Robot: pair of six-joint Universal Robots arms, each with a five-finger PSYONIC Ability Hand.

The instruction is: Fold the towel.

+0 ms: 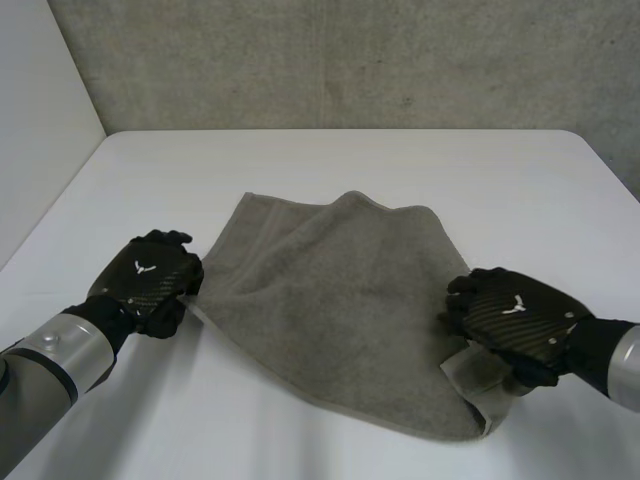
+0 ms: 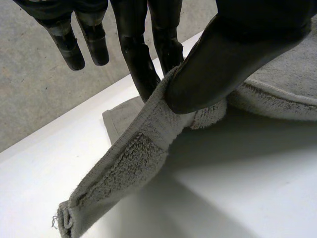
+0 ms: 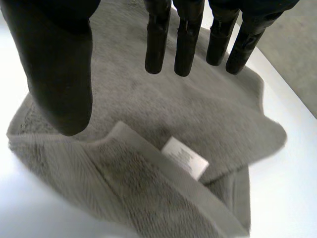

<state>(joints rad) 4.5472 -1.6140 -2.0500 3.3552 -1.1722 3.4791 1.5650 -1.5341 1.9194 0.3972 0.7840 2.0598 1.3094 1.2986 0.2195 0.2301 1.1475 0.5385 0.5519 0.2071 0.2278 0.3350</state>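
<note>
A grey towel (image 1: 330, 300) lies rumpled on the white table (image 1: 350, 160), partly doubled over itself. My left hand (image 1: 150, 275) is at the towel's left edge. In the left wrist view its thumb (image 2: 223, 59) pinches a fold of the towel (image 2: 143, 148) against the fingers, and the edge hangs lifted off the table. My right hand (image 1: 510, 320) hovers over the towel's near right corner. In the right wrist view its fingers (image 3: 185, 44) are straight and apart from the thumb, with nothing between them. Under that hand the towel (image 3: 208, 109) shows a turned-over corner with a white label (image 3: 185, 157).
A grey concrete wall (image 1: 350, 60) rises behind the table's far edge, and a pale wall (image 1: 40, 110) stands at the left. Bare table lies beyond the towel and at both sides of it.
</note>
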